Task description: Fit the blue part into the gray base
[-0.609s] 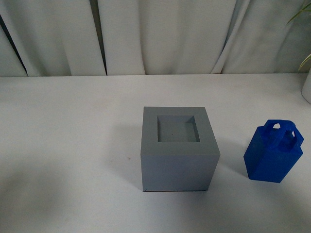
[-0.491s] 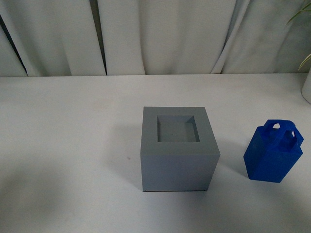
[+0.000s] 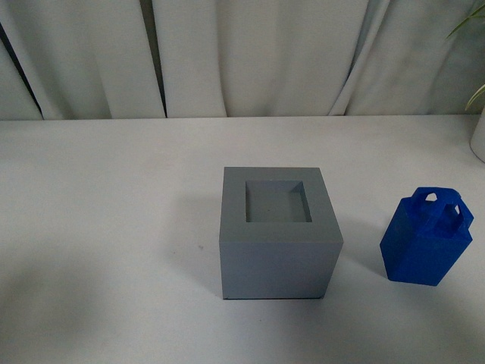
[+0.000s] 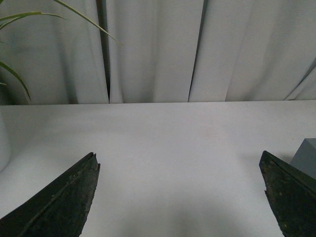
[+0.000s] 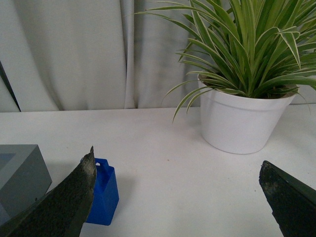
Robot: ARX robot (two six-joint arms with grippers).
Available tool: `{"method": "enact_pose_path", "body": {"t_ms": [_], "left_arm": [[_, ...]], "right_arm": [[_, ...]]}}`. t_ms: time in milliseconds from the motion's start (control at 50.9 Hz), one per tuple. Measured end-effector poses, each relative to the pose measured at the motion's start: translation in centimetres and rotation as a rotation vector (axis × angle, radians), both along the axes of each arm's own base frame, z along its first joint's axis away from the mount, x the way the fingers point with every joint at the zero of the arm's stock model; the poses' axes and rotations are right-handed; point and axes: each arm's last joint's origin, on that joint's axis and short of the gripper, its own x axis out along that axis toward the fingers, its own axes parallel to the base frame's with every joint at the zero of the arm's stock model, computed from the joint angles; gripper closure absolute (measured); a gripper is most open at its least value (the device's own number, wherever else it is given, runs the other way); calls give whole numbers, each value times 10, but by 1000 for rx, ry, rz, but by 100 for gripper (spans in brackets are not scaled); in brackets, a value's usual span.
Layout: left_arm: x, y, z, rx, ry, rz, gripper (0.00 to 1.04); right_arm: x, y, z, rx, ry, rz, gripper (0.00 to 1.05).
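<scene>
Matte gray cube-like base point(image 3: 279, 235) sits flat on the white tabletop point(image 3: 106, 227), roughly mid-table, square to the front camera. The square recess in its top face is open upward, and its gray floor is visible.

Bright blue plastic part point(image 3: 427, 241) stands upright on the tabletop to the robot's right of the base. It is near the base but clearly apart from it, with bare table between them. It is square-sided with a tapered top, and the loop handle with its hole is uppermost. It is turned slightly, so one vertical edge faces the front camera. Nothing touches it.

Neither arm shows in the front view.

Left gripper point(image 4: 178, 157): released, its two dark fingers point(image 4: 64, 202) spread wide over bare tabletop with nothing between them. One corner of the gray base shows just past one finger.

Right gripper point(image 5: 177, 158): also released, fingers point(image 5: 64, 202) wide apart and holding nothing. In the right wrist view the blue part shows beyond one finger and partly behind it, with the gray base further to that same side.

White round pot point(image 5: 242, 123) holding a green strap-leaved plant point(image 5: 247, 44) stands toward the back of the table on the robot's right, well apart from the blue part.

Pale pleated curtain point(image 3: 250, 53) hangs behind the table's far edge.
</scene>
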Motion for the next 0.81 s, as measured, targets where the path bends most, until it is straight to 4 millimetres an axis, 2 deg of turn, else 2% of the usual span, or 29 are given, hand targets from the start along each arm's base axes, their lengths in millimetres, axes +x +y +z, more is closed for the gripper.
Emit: {"method": "enact_pose_path", "body": {"t_ms": [805], "left_arm": [[0, 0, 0, 0, 0, 0, 6]], "right_arm": [[3, -1, -1, -13, 24, -5, 7]]}}
